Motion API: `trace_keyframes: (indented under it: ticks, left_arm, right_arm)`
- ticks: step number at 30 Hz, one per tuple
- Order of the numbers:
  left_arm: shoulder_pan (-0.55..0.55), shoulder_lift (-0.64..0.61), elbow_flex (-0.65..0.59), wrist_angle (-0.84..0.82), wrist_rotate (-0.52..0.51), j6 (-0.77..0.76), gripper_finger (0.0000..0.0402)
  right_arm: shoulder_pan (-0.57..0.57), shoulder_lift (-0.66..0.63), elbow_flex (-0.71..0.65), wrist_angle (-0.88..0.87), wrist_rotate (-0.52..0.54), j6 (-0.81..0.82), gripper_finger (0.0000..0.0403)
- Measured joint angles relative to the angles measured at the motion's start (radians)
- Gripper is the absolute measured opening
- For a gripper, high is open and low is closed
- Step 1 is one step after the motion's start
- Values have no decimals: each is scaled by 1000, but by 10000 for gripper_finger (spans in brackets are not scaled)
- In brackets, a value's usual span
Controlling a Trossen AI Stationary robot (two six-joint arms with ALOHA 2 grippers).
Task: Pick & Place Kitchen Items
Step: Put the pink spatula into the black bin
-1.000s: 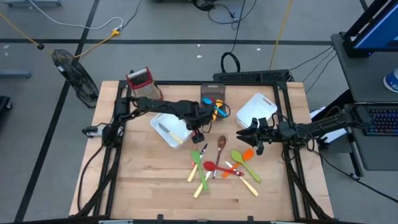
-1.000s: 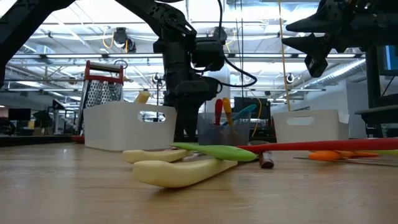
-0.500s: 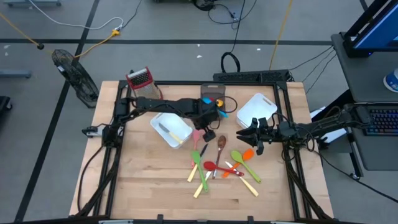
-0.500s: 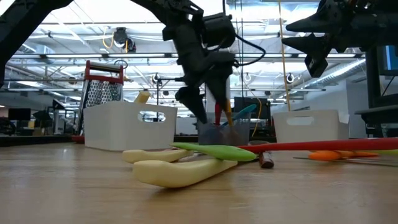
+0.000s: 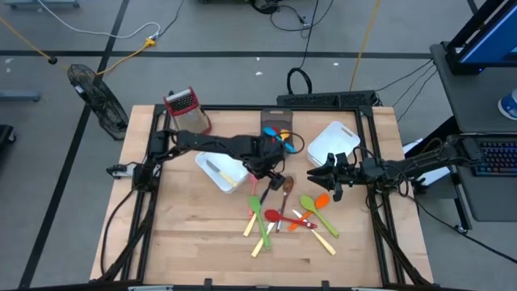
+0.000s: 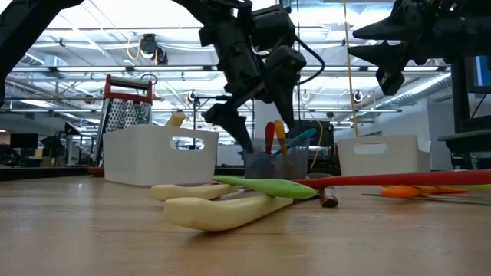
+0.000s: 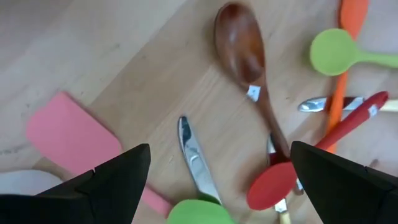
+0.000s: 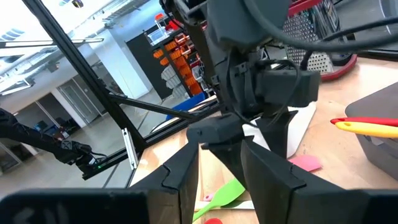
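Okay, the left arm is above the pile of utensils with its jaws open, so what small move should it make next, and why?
Probably lower the left gripper straight down. Its jaws are open and empty, and the wrist view shows the table knife lying between them, with the wooden spoon close beside it.

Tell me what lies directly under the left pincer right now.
Open left pincer hovers empty over the brown wooden spoon, a table knife, the pink spatula and the red spoon. Its dark fingers hide the table at the wrist view's lower corners.
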Motion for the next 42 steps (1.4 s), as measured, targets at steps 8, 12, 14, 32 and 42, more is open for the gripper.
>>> trace_keyframes:
  ticks: [8,12,14,32,42]
  left_arm:
    - [-16,-2,-69,17,5,-35,392]
    - [-27,-5,-87,1,-37,-15,392]
    - [-31,-5,-88,-17,-93,3,392]
    - [-24,3,-93,-45,-343,-24,392]
    - [-25,2,-93,-42,-302,-179,392]
  right_arm:
    - [0,0,0,0,0,3,114]
    - [0,0,0,0,0,3,114]
    - [0,0,0,0,0,3,114]
    - [0,0,0,1,0,3,114]
    - [0,0,0,8,-2,3,114]
